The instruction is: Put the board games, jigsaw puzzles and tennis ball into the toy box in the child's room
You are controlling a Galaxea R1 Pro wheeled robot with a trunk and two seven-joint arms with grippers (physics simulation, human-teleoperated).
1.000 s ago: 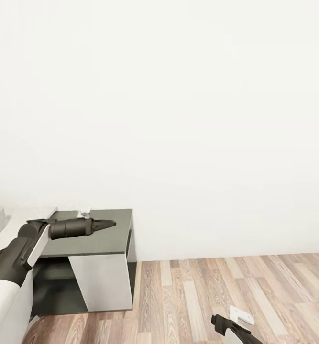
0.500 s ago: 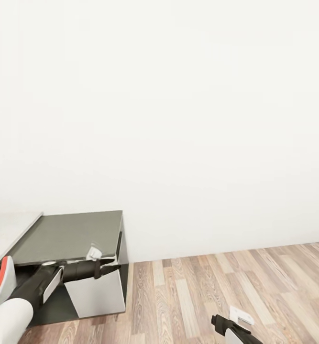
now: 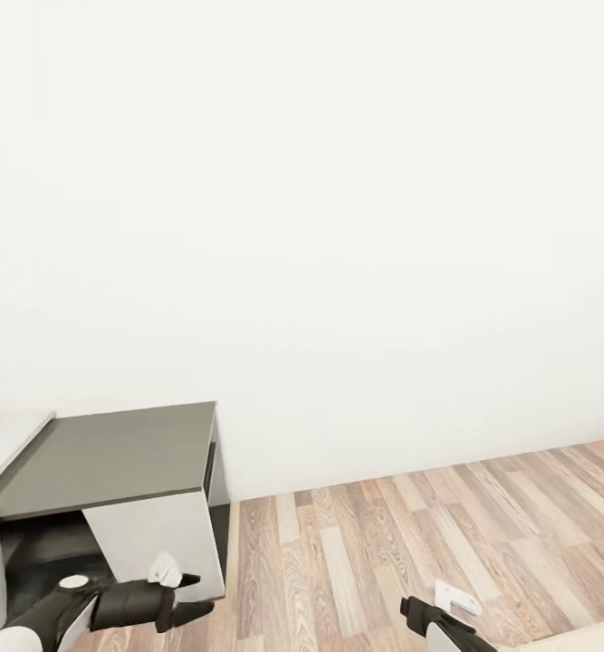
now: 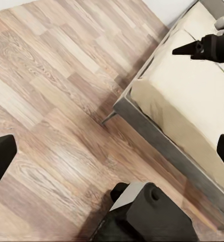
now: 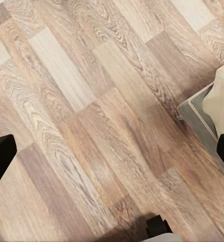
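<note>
- I see a bare white wall over most of my head view, with wood floor below it.
- At lower left stands a nightstand, dark grey on top, with a white side panel.
- My left gripper is low in front of the nightstand, pointing right; I can't tell its jaw state.
- My right arm pokes in at the bottom edge.
- A cream corner shows bottom right.

At the lower left we see a nightstand with a dark grey top and white side, beside a plain off-white wall. The floor shows brown wood-grain planks (light and dark mixed), and our left gripper is black.
</note>
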